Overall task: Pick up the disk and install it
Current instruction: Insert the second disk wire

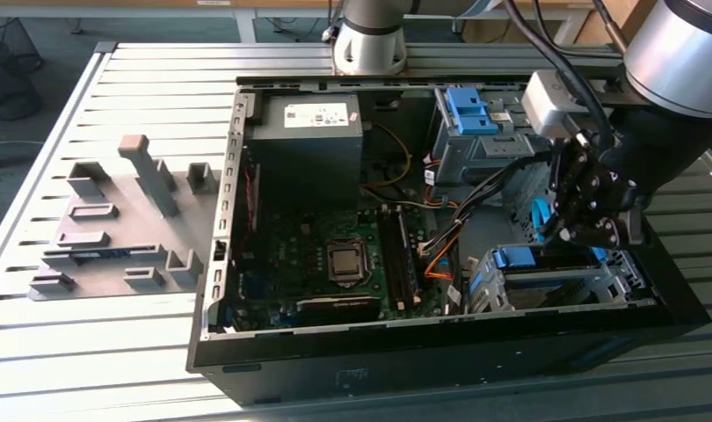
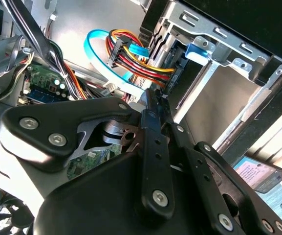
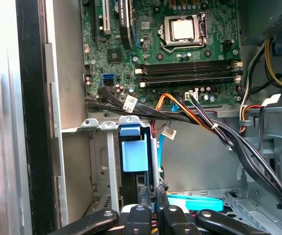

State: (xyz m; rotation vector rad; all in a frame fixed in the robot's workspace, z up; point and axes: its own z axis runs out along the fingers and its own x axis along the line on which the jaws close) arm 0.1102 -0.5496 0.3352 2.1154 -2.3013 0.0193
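Observation:
The disk sits in the drive cage [image 1: 591, 286] at the case's front corner, on the exterior view's right. Its bright blue carrier frame [image 1: 527, 258] [image 3: 133, 154] [image 2: 198, 49] shows at the cage mouth, while the cage bars hide most of the silver body. My gripper [image 1: 553, 236] [image 3: 153, 192] [image 2: 153, 95] hangs just behind that blue frame, inside the open computer case. Its fingers [image 3: 145, 198] are closed together with nothing visible between them. A light blue data cable [image 3: 194, 200] [image 2: 97, 46] runs close beside the fingertips.
The open case [image 1: 227, 220] holds a dark grey power supply [image 1: 307, 132], the motherboard [image 1: 332, 255] [image 3: 180, 49] and a bundle of black, orange and yellow cables [image 3: 199, 117] [image 2: 131, 58]. A second blue bracket [image 1: 468, 110] stands in the upper bay. A grey fixture plate [image 1: 121, 220] lies outside the case.

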